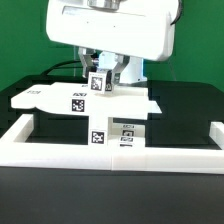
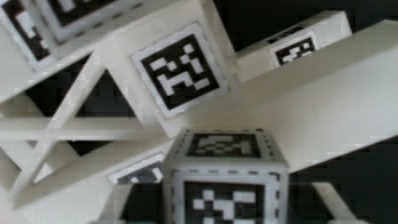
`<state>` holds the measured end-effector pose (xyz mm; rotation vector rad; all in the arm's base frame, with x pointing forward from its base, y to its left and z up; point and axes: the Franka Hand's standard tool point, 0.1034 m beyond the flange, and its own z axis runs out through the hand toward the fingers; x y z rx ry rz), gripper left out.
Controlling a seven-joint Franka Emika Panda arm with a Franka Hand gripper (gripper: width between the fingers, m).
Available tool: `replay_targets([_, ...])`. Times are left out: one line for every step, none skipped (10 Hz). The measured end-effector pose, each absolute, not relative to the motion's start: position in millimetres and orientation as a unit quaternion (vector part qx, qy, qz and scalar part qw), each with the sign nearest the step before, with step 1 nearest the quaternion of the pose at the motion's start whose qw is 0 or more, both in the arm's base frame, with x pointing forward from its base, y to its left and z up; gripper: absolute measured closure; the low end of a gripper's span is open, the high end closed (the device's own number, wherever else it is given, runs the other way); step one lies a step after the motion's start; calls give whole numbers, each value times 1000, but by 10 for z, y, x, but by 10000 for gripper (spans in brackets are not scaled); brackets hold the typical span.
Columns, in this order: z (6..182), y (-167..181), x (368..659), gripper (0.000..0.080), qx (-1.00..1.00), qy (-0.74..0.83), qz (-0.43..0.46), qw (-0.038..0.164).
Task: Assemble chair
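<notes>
My gripper (image 1: 100,76) hangs under the white arm and is shut on a small square white block (image 1: 98,84) with tag markers, holding it at the open frame of the chair back. In the wrist view the block (image 2: 224,170) sits between the jaws of my gripper (image 2: 226,208), with tags on two of its faces. Beyond it lie a white chair part with triangular cut-outs (image 2: 54,130), a tagged block (image 2: 178,68) and a tagged bar (image 2: 294,47). More tagged parts (image 1: 98,138) (image 1: 128,131) lie close to the front wall.
A long low white border wall (image 1: 110,158) runs along the front and up both sides (image 1: 20,128) (image 1: 212,133) on the black table. A green backdrop stands behind the arm.
</notes>
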<state>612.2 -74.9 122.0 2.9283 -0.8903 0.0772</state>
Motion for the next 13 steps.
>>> replay_targets([1220, -734, 6124, 512, 942, -332, 27, 36])
replay_targets([1220, -726, 6126, 512, 932, -361, 27, 34])
replay_targets([1219, -711, 6128, 512, 922, -385, 28, 29])
replay_targets([1219, -684, 6132, 512, 900, -435, 28, 22])
replay_targets([1217, -667, 6134, 512, 889, -457, 27, 18])
replay_targets([1217, -650, 6136, 512, 872, -488, 26, 13])
replay_targets([1216, -631, 6139, 512, 858, -513, 26, 8])
replay_targets([1216, -625, 6140, 512, 853, -522, 26, 8])
replay_targets([1215, -600, 6143, 512, 828, -561, 24, 1])
replay_targets([1214, -580, 6146, 512, 808, -588, 22, -4])
replay_targets([1213, -555, 6150, 512, 786, -617, 20, -10])
replay_targets([1212, -534, 6152, 512, 763, -646, 18, -14])
replay_targets([1211, -518, 6155, 512, 747, -665, 16, -17])
